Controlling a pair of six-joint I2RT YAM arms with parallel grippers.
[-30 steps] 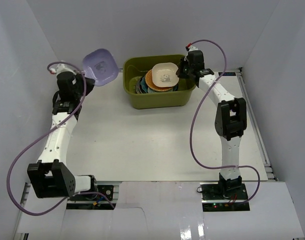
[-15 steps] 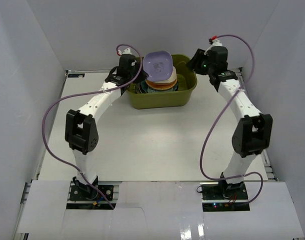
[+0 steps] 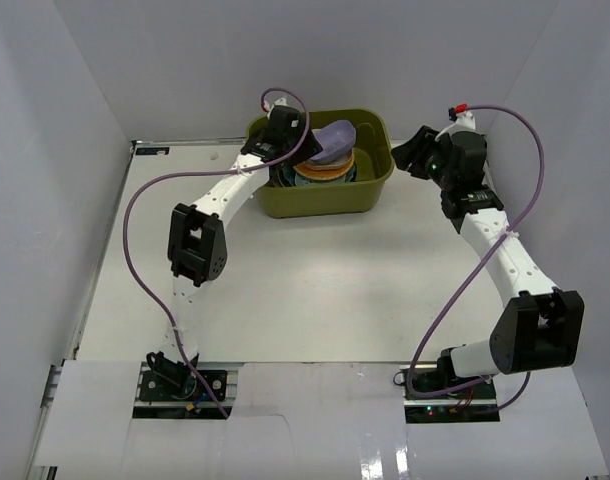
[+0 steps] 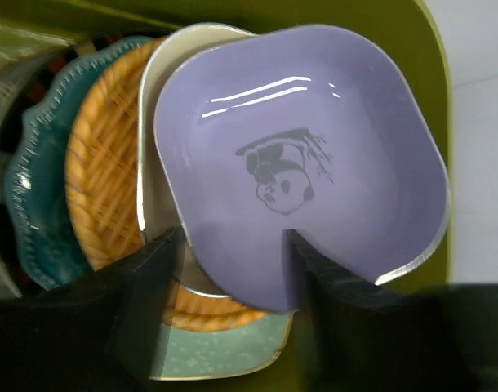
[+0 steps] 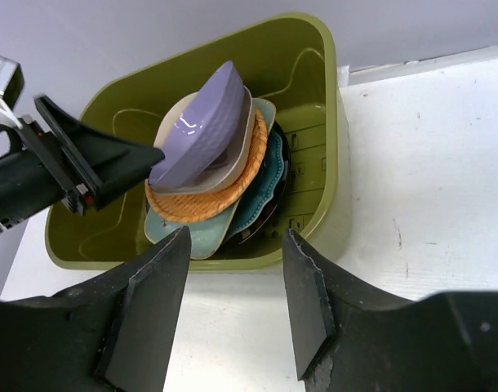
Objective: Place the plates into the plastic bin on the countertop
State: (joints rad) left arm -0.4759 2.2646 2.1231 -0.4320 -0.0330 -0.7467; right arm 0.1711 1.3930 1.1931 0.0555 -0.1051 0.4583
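Note:
The olive-green plastic bin (image 3: 325, 202) stands at the back of the countertop (image 3: 315, 290). Inside it is a stack of plates. A lavender plate (image 4: 314, 147) lies tilted on top, over a cream plate (image 4: 153, 122), an orange one (image 4: 102, 180), a teal scalloped one (image 4: 37, 188) and a mint one (image 4: 224, 351). My left gripper (image 4: 233, 245) hangs over the bin, open, with the lavender plate's near rim between its spread jaws. My right gripper (image 5: 237, 245) is open and empty, above the countertop to the right of the bin (image 5: 314, 65).
White walls close in the countertop at the back and on both sides. Purple cables loop from both arms. The left arm reaches across the bin's left rim (image 3: 253, 150). Bare countertop (image 5: 429, 163) lies in front of and beside the bin.
The left arm swung the lavender plate from left of the bin onto the stack, and its jaws opened. The right gripper left the cream plate, opened and drew back to the right.

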